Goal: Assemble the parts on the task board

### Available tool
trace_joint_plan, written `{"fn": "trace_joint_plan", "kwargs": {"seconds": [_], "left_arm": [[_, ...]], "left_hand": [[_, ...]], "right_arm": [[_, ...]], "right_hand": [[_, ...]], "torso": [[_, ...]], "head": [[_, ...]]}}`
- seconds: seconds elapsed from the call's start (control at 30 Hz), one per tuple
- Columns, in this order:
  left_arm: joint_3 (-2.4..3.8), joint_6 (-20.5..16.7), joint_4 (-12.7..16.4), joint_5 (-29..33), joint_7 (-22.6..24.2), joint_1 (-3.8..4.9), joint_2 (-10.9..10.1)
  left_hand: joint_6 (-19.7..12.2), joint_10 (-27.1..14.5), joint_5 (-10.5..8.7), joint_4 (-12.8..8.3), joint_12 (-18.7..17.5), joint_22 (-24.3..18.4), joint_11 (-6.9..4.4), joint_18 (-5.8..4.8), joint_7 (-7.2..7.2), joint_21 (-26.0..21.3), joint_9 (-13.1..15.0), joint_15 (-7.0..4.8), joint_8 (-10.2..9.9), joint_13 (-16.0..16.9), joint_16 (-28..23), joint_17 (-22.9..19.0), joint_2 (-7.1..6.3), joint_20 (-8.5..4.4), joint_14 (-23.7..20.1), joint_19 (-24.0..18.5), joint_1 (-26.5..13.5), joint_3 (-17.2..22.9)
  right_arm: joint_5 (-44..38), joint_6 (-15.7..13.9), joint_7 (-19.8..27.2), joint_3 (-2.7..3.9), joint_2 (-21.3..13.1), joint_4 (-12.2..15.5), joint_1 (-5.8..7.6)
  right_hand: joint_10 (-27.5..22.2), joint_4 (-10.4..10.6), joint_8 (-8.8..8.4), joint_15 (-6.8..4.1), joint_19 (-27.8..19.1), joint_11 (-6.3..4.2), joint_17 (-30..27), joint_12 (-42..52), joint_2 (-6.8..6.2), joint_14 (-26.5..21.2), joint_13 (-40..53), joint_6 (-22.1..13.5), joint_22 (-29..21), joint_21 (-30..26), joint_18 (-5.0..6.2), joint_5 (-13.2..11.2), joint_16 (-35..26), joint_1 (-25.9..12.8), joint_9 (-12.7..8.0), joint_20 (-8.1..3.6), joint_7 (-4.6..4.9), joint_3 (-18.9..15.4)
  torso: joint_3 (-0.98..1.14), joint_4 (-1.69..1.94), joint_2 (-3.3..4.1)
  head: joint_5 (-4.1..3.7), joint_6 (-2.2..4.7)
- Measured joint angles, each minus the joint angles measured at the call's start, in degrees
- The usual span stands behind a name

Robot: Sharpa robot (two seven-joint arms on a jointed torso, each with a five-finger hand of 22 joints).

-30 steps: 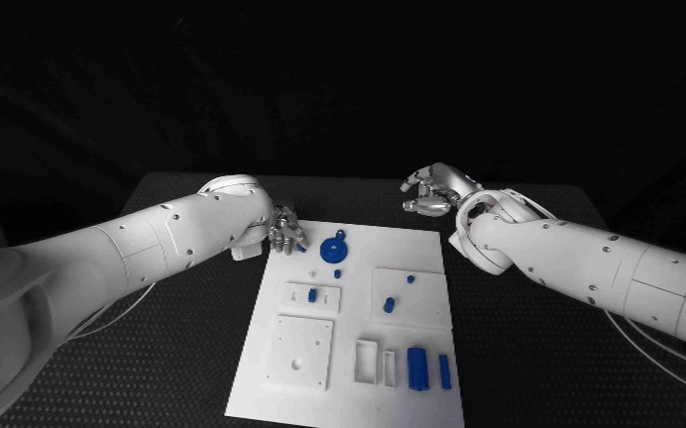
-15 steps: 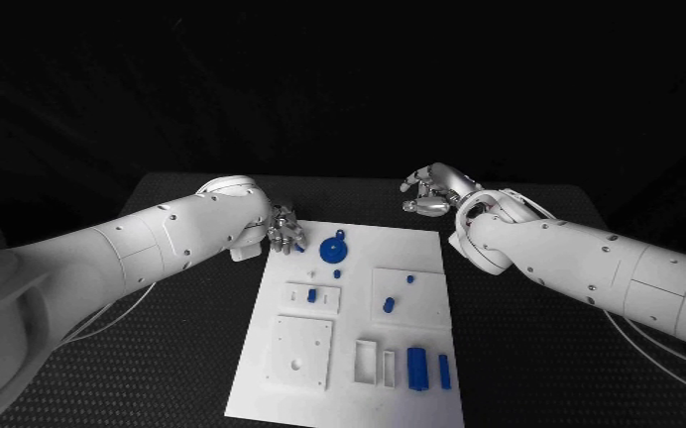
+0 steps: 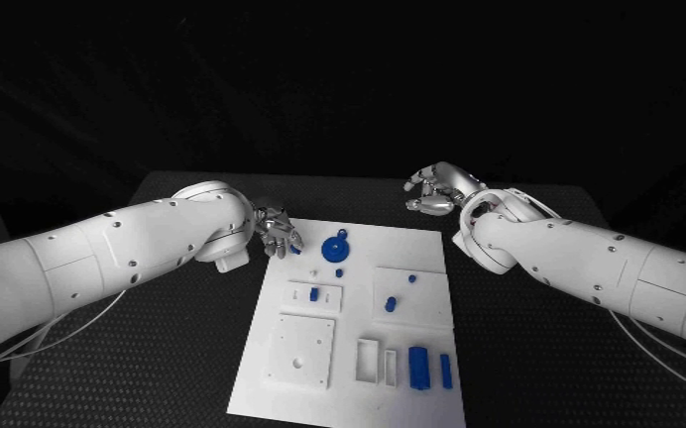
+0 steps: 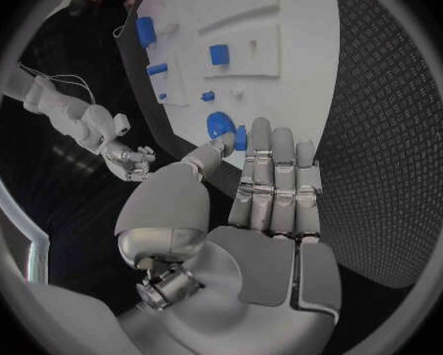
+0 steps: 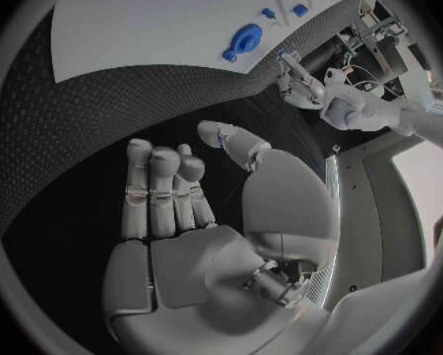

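Task board (image 3: pixel 358 369) lies at lower centre of the head view. Left hand (image 3: pixel 275 233), holding a small blue part between thumb and index finger, hovers at its upper-left corner beside the round blue part (image 3: pixel 335 248); right hand (image 3: pixel 433 192), open and empty, waits off the board's upper right. The grasp would best stay closed on the small part, lowered squarely.

Your left arm (image 3: pixel 129 255) reaches in from the left side, its wrist bent so the left hand (image 3: pixel 276 232) points toward the middle of the table. In the left wrist view, that hand's fingers (image 4: pixel 276 177) lie straight and side by side, with the thumb set apart, and thumb and index finger hold a small blue part. Your right arm (image 3: pixel 572 255) comes in from the right side. The right hand (image 3: pixel 433 190) hangs farther back, fingers (image 5: pixel 162 193) loosely extended, thumb apart, palm empty.
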Motion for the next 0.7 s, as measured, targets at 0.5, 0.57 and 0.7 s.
{"fn": "trace_joint_plan", "kwargs": {"seconds": [0.5,0.57,0.7], "left_arm": [[-5.03,-6.78,12.43,-2.37,-1.66,0.04,-7.19],[-5.49,-7.27,12.95,-3.05,-2.04,-0.03,-7.54],[-5.42,-8.13,13.43,-4.08,-2.63,-0.07,-7.54]], "left_hand": [[4.11,5.12,7.61,-2.54,5.04,-0.01,-1.88,0.01,-1.45,11.51,0.0,-2.75,0.54,5.66,7.32,3.38,-1.37,-2.14,4.39,9.36,-3.82,-0.3],[4.16,4.92,8.35,-2.58,8.26,-0.01,-2.41,0.01,-1.51,14.69,0.0,-2.9,0.62,8.52,10.66,5.12,-1.2,-2.76,4.27,10.99,-4.42,-0.26],[4.15,4.7,8.67,-2.72,14.02,-0.01,-2.89,0.98,-1.53,18.73,0.0,-3.27,1.64,13.03,15.7,7.8,-1.3,-3.4,4.24,13.3,-4.75,-0.19]], "right_arm": [[0.02,0.12,0.0,0.0,-0.02,-0.1,0.0],[0.02,0.13,0.0,0.0,-0.03,-0.11,0.0],[0.02,0.14,0.0,0.0,-0.04,-0.11,0.0]], "right_hand": [[0.0,0.0,0.0,0.0,0.0,0.0,0.0,0.0,0.0,0.0,-0.05,0.0,-0.01,0.0,0.0,0.0,0.0,0.0,0.0,0.0,0.0,0.0],[0.0,0.0,0.0,0.0,0.0,0.0,0.0,0.0,0.0,0.0,-0.05,0.0,-0.01,0.0,0.0,0.0,0.0,0.0,0.0,0.0,0.0,0.0],[0.0,0.0,0.0,0.0,0.0,0.0,0.0,0.0,0.0,0.0,-0.05,0.0,-0.01,0.0,0.0,0.0,0.0,0.0,0.0,0.0,0.0,0.0]], "torso": [[0.1,0.21,-0.19],[0.1,0.21,-0.2],[0.13,0.19,-0.2]], "head": [[0.73,-0.81],[0.8,-0.89],[0.87,-1.01]]}}
